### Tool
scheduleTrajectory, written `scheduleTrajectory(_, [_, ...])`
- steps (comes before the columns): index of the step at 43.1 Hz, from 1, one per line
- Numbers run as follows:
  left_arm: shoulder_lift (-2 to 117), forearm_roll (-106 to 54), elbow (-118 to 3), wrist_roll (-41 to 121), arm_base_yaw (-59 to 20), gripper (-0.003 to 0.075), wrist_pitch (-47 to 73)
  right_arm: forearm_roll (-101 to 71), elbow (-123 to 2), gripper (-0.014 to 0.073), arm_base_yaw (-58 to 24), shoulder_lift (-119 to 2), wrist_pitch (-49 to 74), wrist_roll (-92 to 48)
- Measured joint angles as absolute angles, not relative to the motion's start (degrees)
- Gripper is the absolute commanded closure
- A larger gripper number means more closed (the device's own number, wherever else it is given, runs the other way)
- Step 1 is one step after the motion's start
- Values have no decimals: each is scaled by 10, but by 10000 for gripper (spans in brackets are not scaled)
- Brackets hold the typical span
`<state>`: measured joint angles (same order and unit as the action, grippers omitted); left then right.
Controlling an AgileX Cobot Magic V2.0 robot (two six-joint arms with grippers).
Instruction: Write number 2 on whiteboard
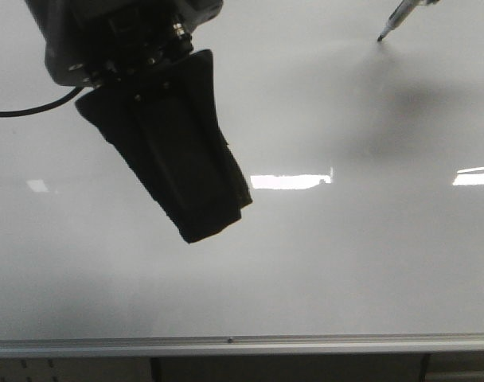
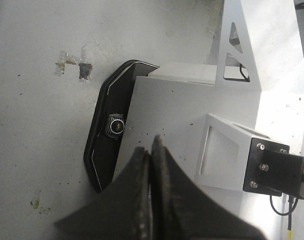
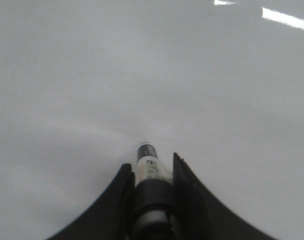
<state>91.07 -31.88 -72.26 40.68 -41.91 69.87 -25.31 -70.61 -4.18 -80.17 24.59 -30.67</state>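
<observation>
The whiteboard [image 1: 306, 270] is a large glossy pale grey board with a silver rail [image 1: 242, 344] along its near edge. No number 2 shows on it in any view. My right gripper [image 3: 151, 162] is shut on a marker [image 3: 148, 165], whose dark tip points at the board [image 3: 142, 75]. In the front view the marker [image 1: 395, 22] comes in at the top right with its tip at or just above the board. My left gripper [image 1: 214, 227] is shut and empty, held up above the board at the left; its jaws [image 2: 148, 145] are pressed together.
Bright rectangular light reflections [image 1: 290, 181] lie on the board at the middle and at the right [image 1: 474, 177]. The left wrist view shows the robot's white base frame [image 2: 232, 145] and a black camera housing [image 2: 109, 130] over a grey floor.
</observation>
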Motion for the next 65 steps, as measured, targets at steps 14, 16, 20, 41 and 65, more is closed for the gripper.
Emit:
scheduleTrajectory(14, [911, -319, -723, 407, -419, 740, 699, -255, -706, 679, -43, -802, 217, -307])
scheduleTrajectory(16, [911, -319, -723, 407, -419, 740, 699, -255, -706, 679, -43, -801, 210, -307])
scheduleTrajectory(20, [911, -319, -723, 407, -419, 740, 699, -255, -706, 679, -43, -798, 194, -307])
scheduleTrajectory(41, [911, -319, -723, 407, -419, 740, 699, -258, -706, 679, 38, -788, 231, -307])
scheduleTrajectory(65, [911, -319, -723, 407, -419, 740, 699, -262, -660, 679, -48, -797, 211, -307])
